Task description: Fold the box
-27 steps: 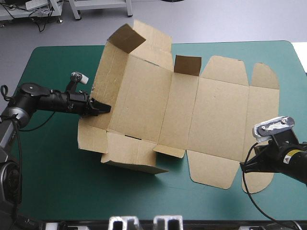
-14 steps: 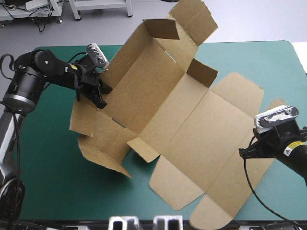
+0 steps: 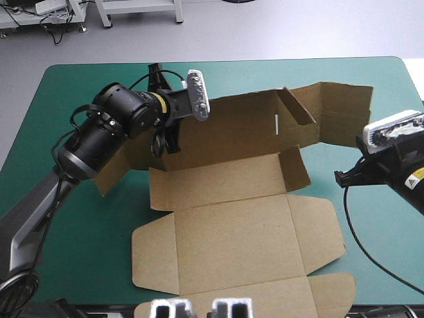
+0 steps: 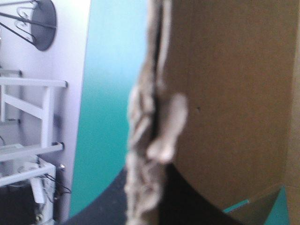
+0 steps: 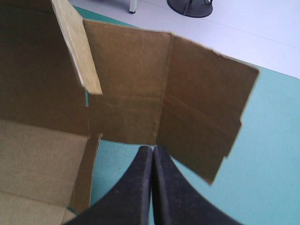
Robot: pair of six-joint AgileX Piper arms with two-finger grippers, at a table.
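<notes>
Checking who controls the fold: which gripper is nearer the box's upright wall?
Left. The left gripper grips the box by its upright wall; the right gripper, shut, points at the end flap without holding it.

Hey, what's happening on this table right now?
Two robot arms are working on a brown cardboard box on the teal-green table. The left end effector is shut on the box's far wall, holding it upright, while the big panels nearer the robot lie flat. The right end effector is shut and empty, pointing at the raised flap at the box's right end.
</notes>
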